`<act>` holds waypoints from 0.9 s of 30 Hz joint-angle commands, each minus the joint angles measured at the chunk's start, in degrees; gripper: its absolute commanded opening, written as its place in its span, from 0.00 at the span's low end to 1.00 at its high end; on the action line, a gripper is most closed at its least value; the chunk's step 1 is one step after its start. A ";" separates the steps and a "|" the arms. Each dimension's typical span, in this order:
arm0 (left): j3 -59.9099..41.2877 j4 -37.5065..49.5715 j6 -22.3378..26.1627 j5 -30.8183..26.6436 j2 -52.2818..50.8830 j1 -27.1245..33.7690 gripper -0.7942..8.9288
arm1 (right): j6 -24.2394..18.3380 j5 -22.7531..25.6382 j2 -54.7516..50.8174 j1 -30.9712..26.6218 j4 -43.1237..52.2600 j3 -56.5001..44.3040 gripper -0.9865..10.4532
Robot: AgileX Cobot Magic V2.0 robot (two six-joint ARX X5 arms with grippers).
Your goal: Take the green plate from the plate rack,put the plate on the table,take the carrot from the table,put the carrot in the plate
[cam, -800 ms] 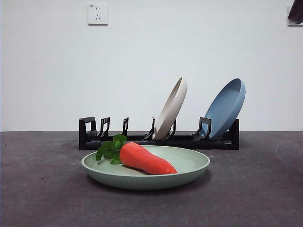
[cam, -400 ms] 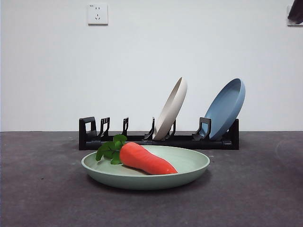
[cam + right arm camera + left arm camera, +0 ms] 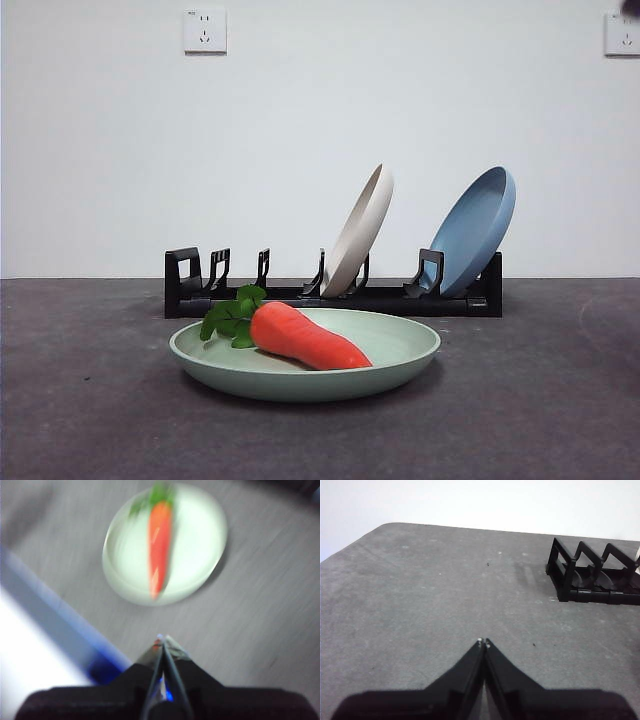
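Observation:
The green plate (image 3: 400, 345) lies flat on the table (image 3: 540, 400) in front of the plate rack (image 3: 190, 280). The carrot (image 3: 300, 336) lies in the plate, leaves to the left. In the blurred right wrist view the plate (image 3: 202, 535) and carrot (image 3: 159, 535) lie well ahead of my right gripper (image 3: 162, 639), which is shut and empty, high above the table. My left gripper (image 3: 483, 642) is shut and empty over bare table (image 3: 420, 590), with the rack's end (image 3: 570, 575) off to one side.
A cream-beige plate (image 3: 360, 230) and a blue plate (image 3: 475, 230) lean in the rack's right half. The rack's left slots stand free. A white wall with two sockets is behind. The table's edge shows near my right gripper.
The dark arm tip at the top right corner of the front view has gone almost out of sight. The plate and carrot have not moved.

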 commanded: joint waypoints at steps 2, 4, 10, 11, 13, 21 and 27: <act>-0.76 0.31 -0.20 0.11 -0.24 0.22 0.08 | -1.70 -3.28 -5.66 -10.21 10.49 -3.98 0.09; -0.76 0.31 -0.20 0.09 -0.24 0.20 0.08 | -1.49 -4.20 -9.35 -15.91 15.85 -7.54 0.09; -0.76 0.31 -0.20 0.09 -0.24 0.20 0.08 | 1.01 -3.82 -21.79 -26.58 32.92 -24.63 0.09; -0.76 0.31 -0.20 0.11 -0.24 0.20 0.08 | 1.60 -3.65 -23.74 -27.39 35.39 -27.32 0.09; -0.76 0.31 -0.20 0.11 -0.24 0.20 0.08 | 2.60 -3.50 -27.63 -28.50 40.28 -32.81 0.09; -0.76 0.31 -0.20 0.09 -0.24 0.20 0.08 | 8.31 0.98 -37.27 -28.94 47.67 -47.52 0.09; -0.76 0.31 -0.20 0.11 -0.24 0.20 0.08 | 9.88 2.14 -39.50 -28.94 46.77 -51.30 0.09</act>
